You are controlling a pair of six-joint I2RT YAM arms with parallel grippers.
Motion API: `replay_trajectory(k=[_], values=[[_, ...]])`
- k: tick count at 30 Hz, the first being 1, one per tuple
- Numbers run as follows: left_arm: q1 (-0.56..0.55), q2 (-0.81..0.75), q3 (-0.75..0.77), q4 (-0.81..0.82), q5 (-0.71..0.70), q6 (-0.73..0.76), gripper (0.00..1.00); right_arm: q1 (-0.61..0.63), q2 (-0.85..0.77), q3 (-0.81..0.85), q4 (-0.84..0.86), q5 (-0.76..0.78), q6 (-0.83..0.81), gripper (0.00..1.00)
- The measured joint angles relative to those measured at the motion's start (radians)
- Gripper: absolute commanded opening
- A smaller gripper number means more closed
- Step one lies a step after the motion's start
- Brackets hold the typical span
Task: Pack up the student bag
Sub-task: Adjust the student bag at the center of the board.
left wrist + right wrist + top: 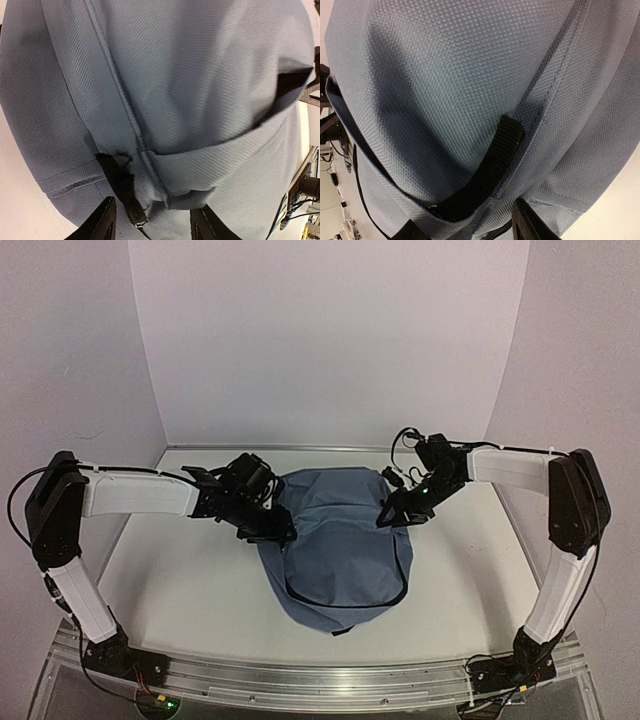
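The student bag (340, 560) is a blue-grey backpack lying in the middle of the table, with a black zipper line (350, 606) curving across its near part. My left gripper (280, 530) is at its left edge. In the left wrist view the gripper (152, 225) has a bunched fold of bag fabric (200, 75) and a short black strap (117, 180) between its fingers. My right gripper (392, 514) is at the bag's right edge. In the right wrist view the gripper (470, 232) is part open around bag fabric (445, 75) beside a black webbing strap (495, 160).
The white table (180, 580) is enclosed by white walls at the back and on both sides. A metal rail (320, 675) with the arm bases runs along the near edge. Cables hang near the right wrist (405, 445).
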Motion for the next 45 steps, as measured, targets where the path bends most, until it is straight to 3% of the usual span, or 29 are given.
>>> replay_trajectory(k=[9, 13, 20, 24, 25, 37, 45], values=[[-0.027, -0.008, 0.043, -0.011, -0.017, 0.006, 0.55, 0.000, 0.000, 0.007, -0.003, 0.001, 0.004, 0.48], [-0.031, 0.002, 0.071, -0.011, -0.027, 0.014, 0.50, 0.000, 0.000, 0.014, -0.005, 0.001, 0.009, 0.45], [-0.033, 0.070, 0.131, -0.050, -0.049, 0.025, 0.30, 0.004, 0.000, 0.021, -0.010, 0.013, 0.010, 0.30], [-0.033, 0.072, 0.131, -0.070, -0.062, 0.025, 0.06, 0.006, 0.000, 0.024, -0.010, 0.028, 0.005, 0.02], [-0.033, 0.070, 0.131, -0.069, -0.063, 0.030, 0.01, 0.007, 0.000, 0.025, -0.010, 0.030, 0.001, 0.00], [0.061, -0.097, 0.010, 0.007, 0.107, 0.100, 0.00, 0.025, -0.002, 0.080, -0.010, -0.053, -0.060, 0.00], [0.143, -0.062, 0.033, 0.001, 0.197, 0.130, 0.00, 0.049, 0.000, 0.099, -0.001, -0.061, -0.015, 0.00]])
